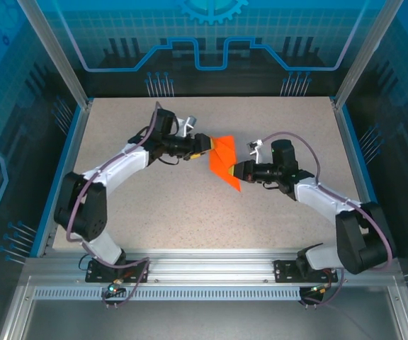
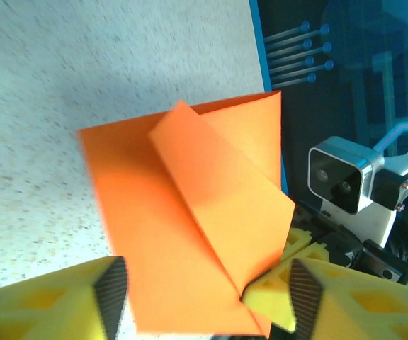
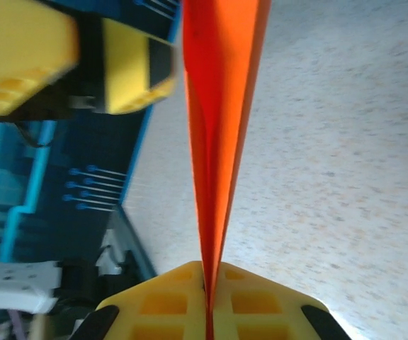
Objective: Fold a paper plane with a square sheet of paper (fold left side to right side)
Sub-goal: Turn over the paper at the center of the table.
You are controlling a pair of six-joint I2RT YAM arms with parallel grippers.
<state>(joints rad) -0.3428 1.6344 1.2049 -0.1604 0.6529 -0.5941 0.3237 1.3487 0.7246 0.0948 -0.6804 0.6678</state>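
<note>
While right gripper [image 3: 210, 294] pinches folded paper [image 1: 224, 161], left gripper [image 2: 204, 287] parted around it

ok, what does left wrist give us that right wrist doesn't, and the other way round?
Left wrist adds: the orange paper seen face-on, its diagonal folded flaps visible, sitting between the spread fingers of the left tool. It also catches the white camera on the other arm.
Right wrist adds: the paper seen edge-on as a thin wedge, clamped between the shut fingers of the right tool.
Both: the same paper over the speckled table, plus the left tool's yellow fingers.
</note>
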